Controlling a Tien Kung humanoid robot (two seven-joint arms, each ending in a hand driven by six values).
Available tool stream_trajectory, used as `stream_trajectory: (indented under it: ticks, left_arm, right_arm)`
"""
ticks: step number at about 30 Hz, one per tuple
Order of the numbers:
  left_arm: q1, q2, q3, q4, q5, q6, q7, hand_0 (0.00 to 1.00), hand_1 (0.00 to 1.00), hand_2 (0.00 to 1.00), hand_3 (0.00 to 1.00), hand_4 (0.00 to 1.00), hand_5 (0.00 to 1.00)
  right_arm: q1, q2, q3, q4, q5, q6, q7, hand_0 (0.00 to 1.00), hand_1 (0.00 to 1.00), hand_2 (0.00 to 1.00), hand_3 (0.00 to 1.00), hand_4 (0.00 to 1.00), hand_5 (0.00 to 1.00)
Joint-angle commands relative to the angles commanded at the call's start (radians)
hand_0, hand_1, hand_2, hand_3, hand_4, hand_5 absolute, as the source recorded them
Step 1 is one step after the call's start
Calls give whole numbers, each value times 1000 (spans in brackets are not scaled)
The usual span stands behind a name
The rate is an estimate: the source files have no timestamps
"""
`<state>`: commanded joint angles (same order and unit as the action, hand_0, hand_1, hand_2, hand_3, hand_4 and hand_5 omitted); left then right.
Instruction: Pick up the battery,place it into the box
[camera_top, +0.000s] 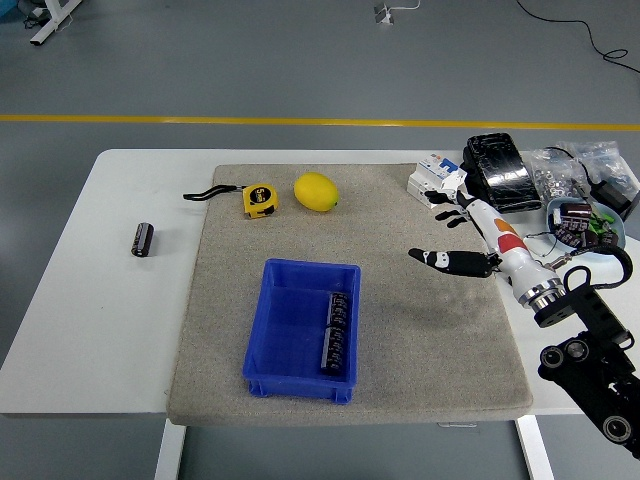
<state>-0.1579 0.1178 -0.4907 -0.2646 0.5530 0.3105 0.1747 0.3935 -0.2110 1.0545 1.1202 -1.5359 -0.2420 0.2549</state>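
battery (335, 334): black cylinders lying end to end along the box's right inner wall | second battery (144, 239): black, lying flat on bare white table, far left | box (283, 330): blue, open-topped, rectangular, on grey mat
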Motion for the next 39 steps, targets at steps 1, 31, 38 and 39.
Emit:
stream_trajectory:
  ticks: [1, 31, 38, 39]
  left_arm:
    - [0, 0, 1, 0, -2, 0, -1, 734, 677, 713, 630, 672, 643]
    - [-14, -6, 18, 0, -24, 0, -11, 735, 676, 715, 630, 674, 642]
    - [-18, -5, 21, 0, -28, 0, -13, 734, 674, 713, 630, 674, 641]
    - [-18, -6, 21, 0, -28, 0, -13, 734, 674, 713, 630, 674, 641]
  right_arm:
    - [-9, 0, 10, 2, 39, 7, 0, 573, 614, 748, 792, 998, 346]
    - [-156, 33, 77, 40, 932, 156, -8, 634, 680, 768, 794, 998, 747]
    - [-163, 34, 83, 32, 932, 144, 1, 637, 681, 769, 794, 998, 759]
    - [-164, 34, 84, 31, 930, 142, 4, 637, 681, 769, 794, 998, 759]
